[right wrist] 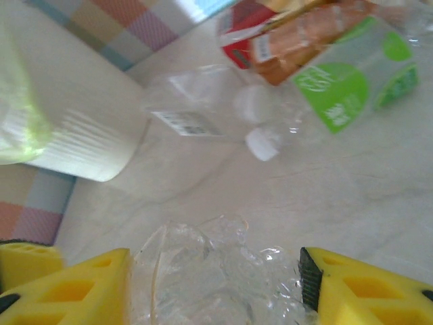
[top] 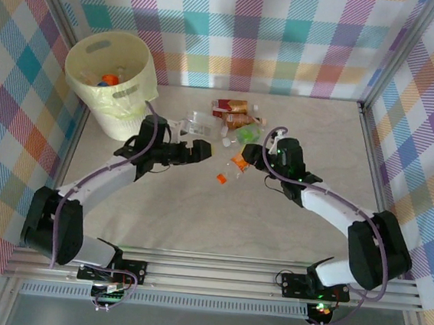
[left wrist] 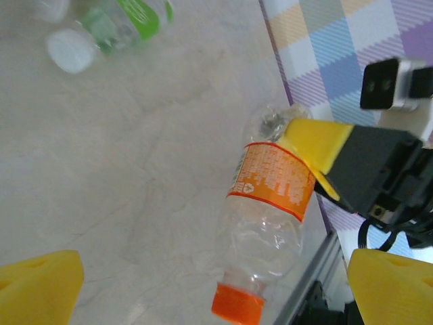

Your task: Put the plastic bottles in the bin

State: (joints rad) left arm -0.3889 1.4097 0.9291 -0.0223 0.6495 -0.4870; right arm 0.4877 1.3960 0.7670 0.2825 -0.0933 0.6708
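1. Right gripper (right wrist: pixel 213 284) clamps crushed end of orange-label bottle (left wrist: pixel 274 183), mid-table.
2. Left gripper (top: pixel 203 150) wide open, empty, facing that bottle from the left.
3. Bin (top: pixel 114 114) upright at far-left corner, binned bottles (top: pixel 109 80) inside.
4. Loose bottles (top: pixel 233 118) heaped on table just beyond both grippers, right of bin.

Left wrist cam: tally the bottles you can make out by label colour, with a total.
orange-label bottle: 1
green-label bottle: 1
Total: 2
A blurred clear thing at the top-left corner is too unclear to count.
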